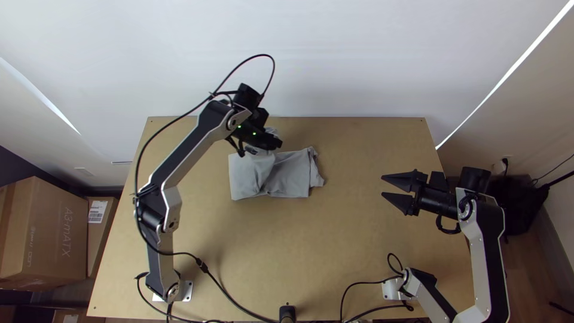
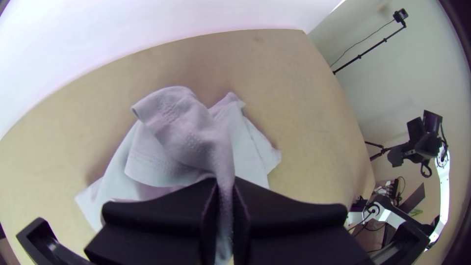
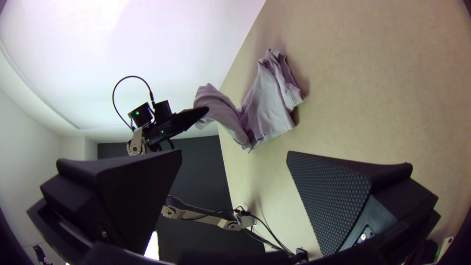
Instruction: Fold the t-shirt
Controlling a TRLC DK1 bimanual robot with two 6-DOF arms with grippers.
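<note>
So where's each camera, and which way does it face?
Top: high over the table's near edge, looking steeply down; left arm and right arm show.
Left wrist: on that arm, facing the shirt; left gripper shows, pinching it.
Right wrist: on that arm, facing across the table; open right gripper shows.
All see the shirt.

Lettering (image 1: pixel 66 233) on cardboard box (image 1: pixel 45 206), label (image 1: pixel 97 211) on carton (image 1: pixel 98 236)

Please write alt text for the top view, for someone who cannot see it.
The left gripper holds up part of a grey t-shirt; the rest lies rumpled on a light wooden table. The right gripper is open, farther right.
</note>
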